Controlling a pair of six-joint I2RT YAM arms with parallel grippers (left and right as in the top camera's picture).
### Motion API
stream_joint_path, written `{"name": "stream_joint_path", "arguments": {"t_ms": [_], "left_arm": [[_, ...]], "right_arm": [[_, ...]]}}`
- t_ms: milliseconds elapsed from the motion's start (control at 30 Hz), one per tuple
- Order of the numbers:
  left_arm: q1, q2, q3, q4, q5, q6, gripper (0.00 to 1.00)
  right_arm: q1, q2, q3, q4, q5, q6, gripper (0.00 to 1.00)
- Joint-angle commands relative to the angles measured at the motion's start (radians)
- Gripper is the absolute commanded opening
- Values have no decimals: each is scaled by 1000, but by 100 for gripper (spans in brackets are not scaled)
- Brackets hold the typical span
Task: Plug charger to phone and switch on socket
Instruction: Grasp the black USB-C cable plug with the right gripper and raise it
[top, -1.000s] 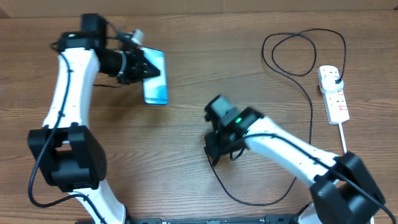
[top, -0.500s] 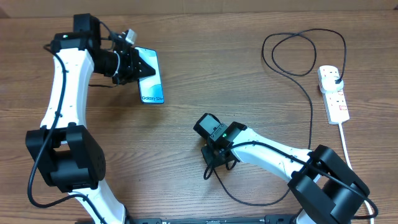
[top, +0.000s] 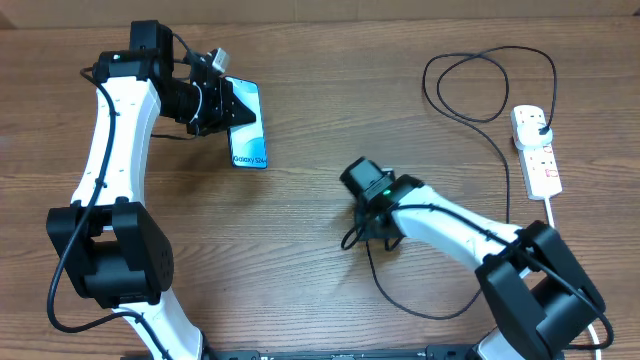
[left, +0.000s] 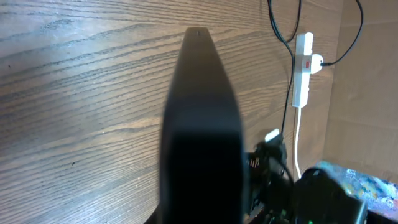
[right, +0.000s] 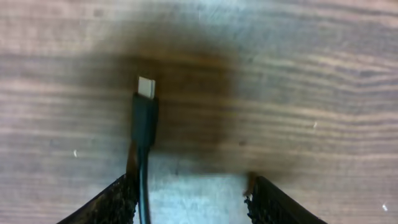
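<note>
Left arm: the left gripper (top: 222, 105) is clamped on one long side of the phone (top: 248, 140), at the far left of the table (top: 300, 300), with the lit screen facing up.
Right arm: the right gripper (right: 193, 202) has its jaws apart and holds nothing. The charger (right: 143, 124) lies along the inside of one finger (right: 118, 199), and its connector tip (right: 146, 84) lies flat on the wood just ahead.
Cable route: from mid-table it loops near, then runs far right to the socket (top: 537, 152).
Risk, pick-up: a closing grip may catch the cable off-centre, letting the tip twist or slip free.
Risk, mating: phone and tip are well apart, and a skewed tip would likely miss the port or scrape the phone's edge.
Risk, slack: hauling the cable left could drag the socket.
Writing: "Galaxy S24+" on the screen; nothing is legible on the socket.
</note>
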Motion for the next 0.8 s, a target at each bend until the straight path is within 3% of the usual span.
{"name": "stream_joint_path", "arguments": {"t_ms": [0, 200, 300, 400, 767], "left_arm": [[-2, 0, 11, 4, 15, -18, 4], [-2, 0, 11, 4, 15, -18, 4], [-2, 0, 11, 3, 15, -18, 4], [-2, 0, 11, 3, 15, -18, 4], [-2, 0, 11, 3, 15, -18, 4]], "right_arm": [[-26, 16, -13, 32, -62, -7, 57], [-31, 16, -13, 100, -71, -7, 55], [-30, 16, -14, 87, -76, -6, 41], [-30, 16, -20, 88, -77, -2, 37], [-30, 16, -26, 155, -57, -8, 32]]}}
